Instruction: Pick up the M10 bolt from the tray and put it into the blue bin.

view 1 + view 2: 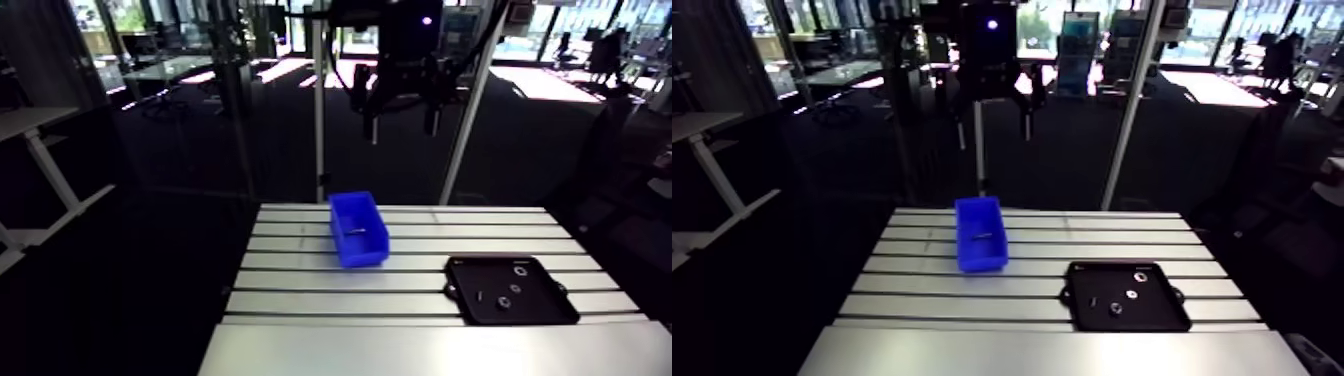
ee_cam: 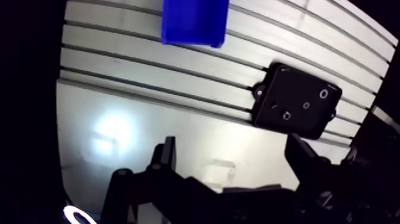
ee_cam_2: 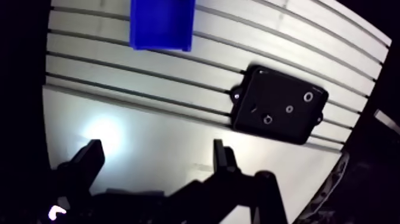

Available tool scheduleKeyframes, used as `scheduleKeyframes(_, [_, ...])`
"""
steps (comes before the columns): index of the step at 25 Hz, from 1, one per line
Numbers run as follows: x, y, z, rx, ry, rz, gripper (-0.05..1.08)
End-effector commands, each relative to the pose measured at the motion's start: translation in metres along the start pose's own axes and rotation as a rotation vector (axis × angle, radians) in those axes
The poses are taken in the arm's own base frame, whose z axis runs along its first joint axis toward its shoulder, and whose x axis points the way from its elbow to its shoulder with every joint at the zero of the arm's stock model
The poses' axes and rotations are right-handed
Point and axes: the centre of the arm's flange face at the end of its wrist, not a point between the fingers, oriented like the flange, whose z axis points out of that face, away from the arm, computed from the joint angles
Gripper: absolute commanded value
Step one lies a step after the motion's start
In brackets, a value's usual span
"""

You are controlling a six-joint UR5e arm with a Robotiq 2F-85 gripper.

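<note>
Our pincer [image 3: 156, 158] hangs wide and empty high above the counter [image 3: 119, 77], and what we take for the M10 bolt [image 1: 357, 231] lies crosswise inside the blue bin [image 1: 372, 252], ahead of the pincer, while the tray [image 1: 550, 300] nearer by shows small rings.

Bin [image 2: 193, 21] cut by my wrist view's edge, speck [image 1: 357, 231] inside it and bits [image 1: 519, 271] on lower-right tray [image 1: 545, 305] too small to name

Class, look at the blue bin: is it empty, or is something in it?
Not empty. The arm view shows a small thin piece lying inside the blue bin.
</note>
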Motion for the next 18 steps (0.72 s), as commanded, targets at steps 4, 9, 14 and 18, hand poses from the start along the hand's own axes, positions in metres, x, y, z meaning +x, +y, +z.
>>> scheduleKeyframes(4, [-0.049,0.025,-0.064,0.057,0.057,0.22,0.01])
scheduleKeyframes(9, [-0.065,0.041,-0.081,0.058,0.059,0.259,0.01])
scheduleKeyframes(14, [-0.069,0.049,-0.087,0.056,0.068,0.269,0.01])
scheduleKeyframes(18, [-0.069,0.051,-0.087,0.057,0.068,0.272,0.01])
